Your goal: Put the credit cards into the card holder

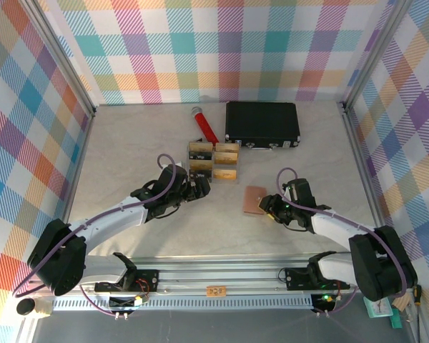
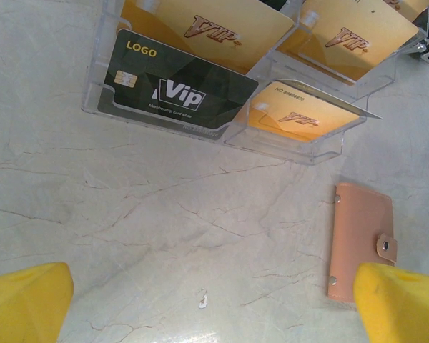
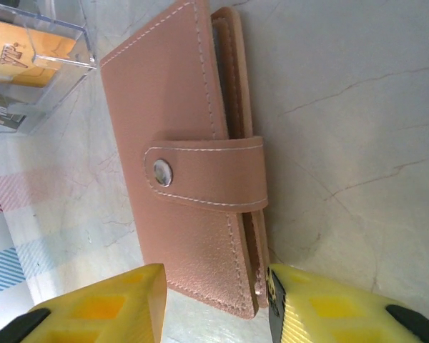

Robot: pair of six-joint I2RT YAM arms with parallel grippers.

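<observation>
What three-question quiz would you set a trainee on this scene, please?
1. True or false: the card holder lies open, its strap unsnapped.
2. The dark Vip card sits: A) in the clear tray; B) under the card holder; C) inside the card holder.
3. Which hand has the card holder's near end between its fingers?

Key: 1 false, the strap is snapped shut; 2 A; 3 the right hand.
</observation>
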